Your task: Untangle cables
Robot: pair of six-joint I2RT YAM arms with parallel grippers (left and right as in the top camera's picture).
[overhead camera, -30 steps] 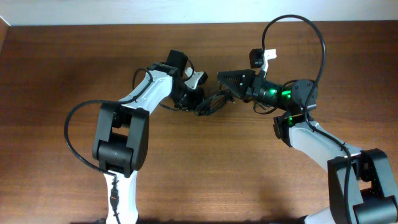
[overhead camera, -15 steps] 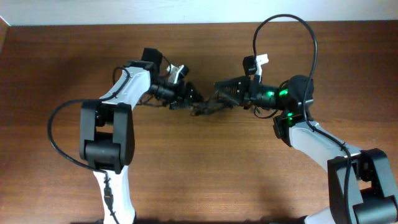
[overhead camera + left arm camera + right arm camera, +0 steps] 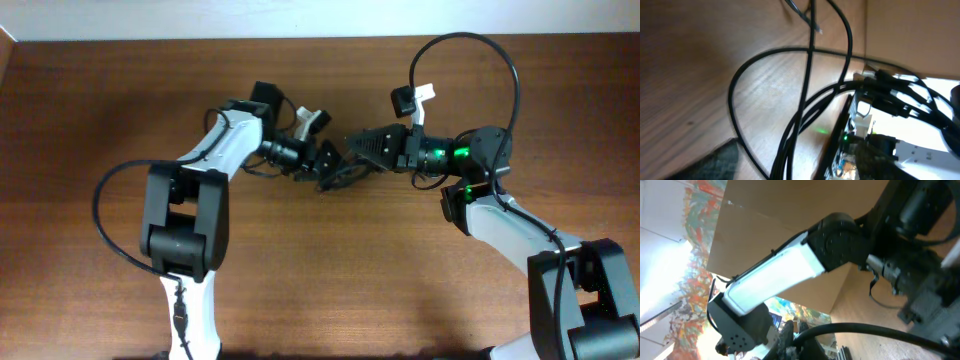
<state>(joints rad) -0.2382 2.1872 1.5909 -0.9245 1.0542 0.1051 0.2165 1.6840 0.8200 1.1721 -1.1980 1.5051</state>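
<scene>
In the left wrist view, the cables are hanging in loops above the table, with several strands crossing and bunching toward the right gripper. Its fingers are pressing together, apparently on that bunch. The left gripper is hovering just beside the tangle; its fingers are spread wide. Judgement: untangling is only beginning, and the strands are not yet separating.

I seem to be in a robotics lab or test room. My left arm and right arm stand at a plain brown wooden table with a pale wall along its far edge. My right wrist camera catches a bright, many-coloured painted picture beyond the table.
</scene>
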